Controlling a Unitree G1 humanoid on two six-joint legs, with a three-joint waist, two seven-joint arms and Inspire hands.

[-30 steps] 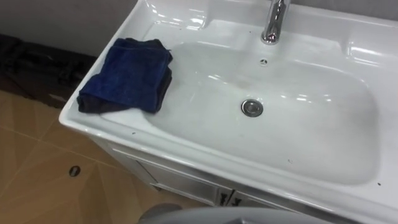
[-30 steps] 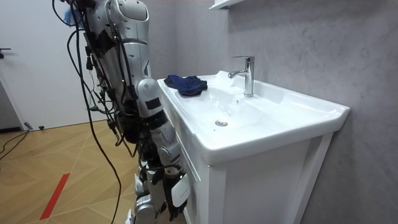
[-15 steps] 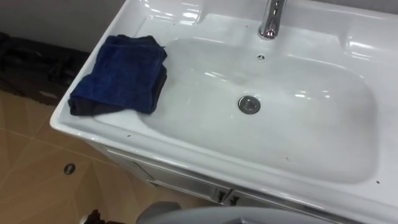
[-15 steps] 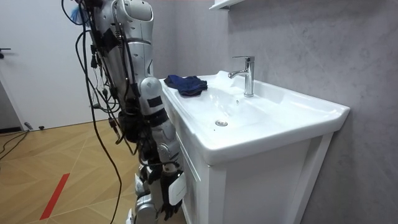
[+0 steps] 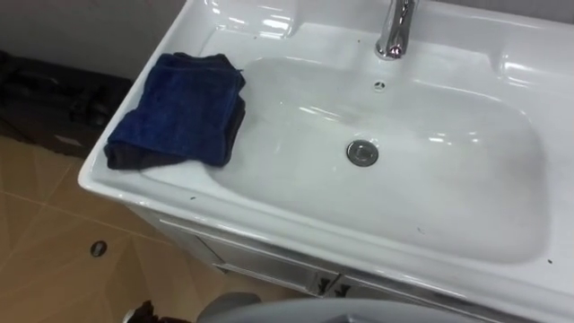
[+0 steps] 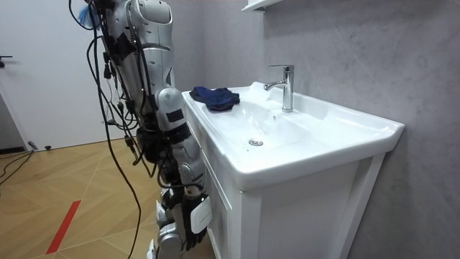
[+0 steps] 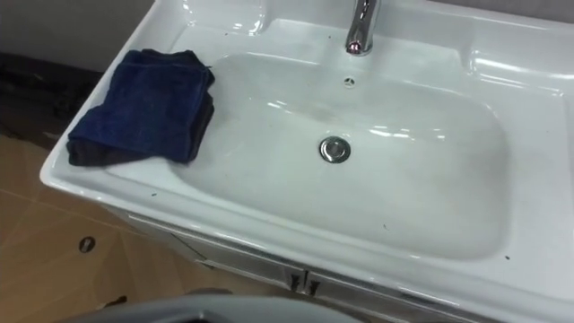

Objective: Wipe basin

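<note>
Room view, right hand (image 6: pixel 194 216) hanging low beside cabinet (image 6: pixel 241 216), fingers unreadable, blue cloth (image 5: pixel 179 112) well apart on basin (image 5: pixel 269 213) rim

Right hand (image 6: pixel 191 216) hangs low beside the cabinet (image 6: pixel 302 208); well above it, a dark blue towel (image 6: pixel 215 97) lies on the basin's (image 6: pixel 323 133) rim.

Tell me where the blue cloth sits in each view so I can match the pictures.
Left eye view: blue cloth at the picture's left, on the left rim of the basin.
Right eye view: blue cloth at the left, on the same rim.
Room view: blue cloth near the middle, on the basin's far end, to the room view's left of the faucet.
Shared landmark: the faucet.
</note>
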